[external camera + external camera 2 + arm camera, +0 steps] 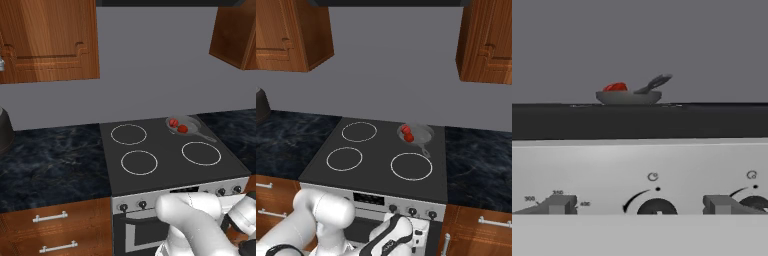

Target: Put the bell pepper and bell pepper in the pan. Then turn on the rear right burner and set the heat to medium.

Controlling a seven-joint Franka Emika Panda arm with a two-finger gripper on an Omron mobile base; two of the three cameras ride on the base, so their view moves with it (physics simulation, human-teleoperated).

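Red bell peppers (173,122) (183,129) already lying in the pan (192,121) over the rear right burner; facing the knobs (656,206) below; gripper (639,212) spread, pinching nothing; burner unlit, heat setting pending.

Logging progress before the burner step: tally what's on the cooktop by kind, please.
Red bell peppers, both in the pan: 2
Grey pan, on the rear right ring: 1
White burner rings: 4, one under the pan
Total: 7
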